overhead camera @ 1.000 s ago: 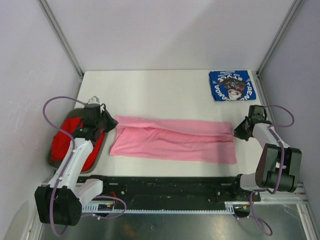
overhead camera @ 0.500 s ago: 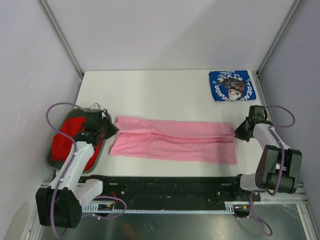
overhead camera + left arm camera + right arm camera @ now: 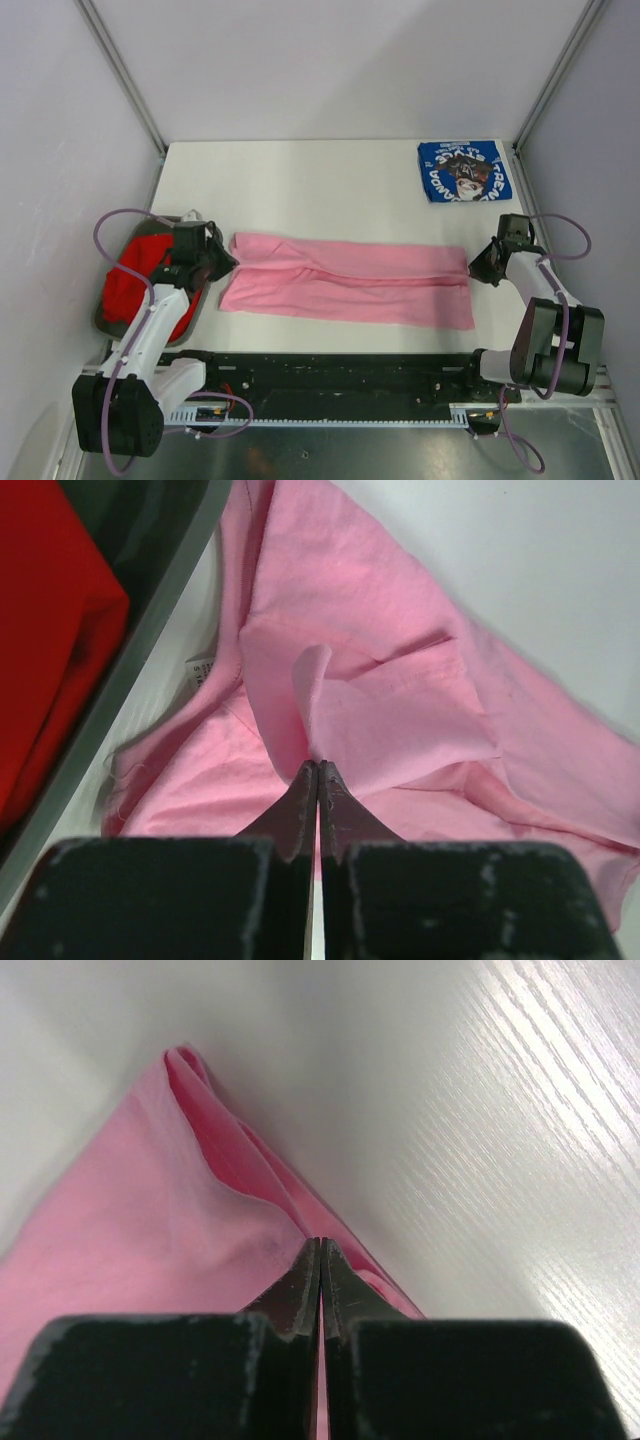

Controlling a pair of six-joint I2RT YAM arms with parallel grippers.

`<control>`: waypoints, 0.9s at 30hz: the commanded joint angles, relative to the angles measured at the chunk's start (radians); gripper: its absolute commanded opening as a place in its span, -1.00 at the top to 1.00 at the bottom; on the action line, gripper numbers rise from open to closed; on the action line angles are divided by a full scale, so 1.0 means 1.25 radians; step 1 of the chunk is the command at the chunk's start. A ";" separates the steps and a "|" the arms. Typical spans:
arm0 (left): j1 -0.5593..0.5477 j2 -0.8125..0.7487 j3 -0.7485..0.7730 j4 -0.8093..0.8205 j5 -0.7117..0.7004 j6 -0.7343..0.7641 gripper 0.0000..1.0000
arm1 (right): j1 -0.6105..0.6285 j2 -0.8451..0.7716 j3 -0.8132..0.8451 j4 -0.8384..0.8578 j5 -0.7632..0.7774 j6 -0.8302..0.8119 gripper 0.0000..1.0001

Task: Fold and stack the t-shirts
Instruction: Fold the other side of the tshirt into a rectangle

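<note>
The light pink t-shirt (image 3: 350, 282) lies stretched as a long folded strip across the table's middle. My left gripper (image 3: 226, 262) is shut on its left end, pinching a raised fold of the pink t-shirt (image 3: 340, 700) at my left gripper's (image 3: 318, 767) tips. My right gripper (image 3: 475, 268) is shut on the right end of the pink t-shirt (image 3: 150, 1230), cloth caught at my right gripper's (image 3: 320, 1244) tips. The blue printed t-shirt (image 3: 463, 170) lies folded at the far right corner. The red t-shirt (image 3: 135, 283) sits in the bin at the left, and the red t-shirt (image 3: 50, 630) also shows by the wrist.
The grey oval bin (image 3: 196, 300) stands at the table's left edge beside my left arm, and the grey bin's rim (image 3: 150, 620) runs close to the pink cloth. Enclosure walls rise on three sides. A black rail (image 3: 330, 375) runs along the near edge.
My left gripper has moved slightly toward the near edge with the pink cloth's left end, and the shirt's upper fold has flattened. My right gripper has barely moved.
</note>
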 commanded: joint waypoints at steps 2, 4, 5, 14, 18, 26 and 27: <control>0.006 -0.020 -0.010 0.013 -0.010 -0.011 1.00 | -0.004 -0.032 -0.027 0.002 0.021 -0.013 1.00; 0.006 -0.020 -0.014 0.014 -0.008 -0.011 1.00 | -0.004 -0.032 -0.035 0.004 0.023 -0.012 1.00; 0.006 -0.020 -0.017 0.014 -0.005 -0.011 1.00 | -0.004 -0.032 -0.037 0.005 0.025 -0.012 1.00; 0.006 -0.004 -0.050 0.013 0.029 -0.011 1.00 | -0.005 -0.053 -0.037 0.008 0.035 0.005 0.51; 0.006 0.005 -0.056 0.014 0.037 -0.015 1.00 | 0.008 -0.077 -0.021 -0.004 0.047 0.010 0.41; 0.005 0.026 -0.081 0.015 0.063 -0.059 1.00 | 0.131 -0.086 0.020 0.004 0.045 0.057 0.49; 0.005 0.030 -0.086 0.014 0.064 -0.067 1.00 | 0.160 -0.078 0.027 0.006 0.049 0.067 0.50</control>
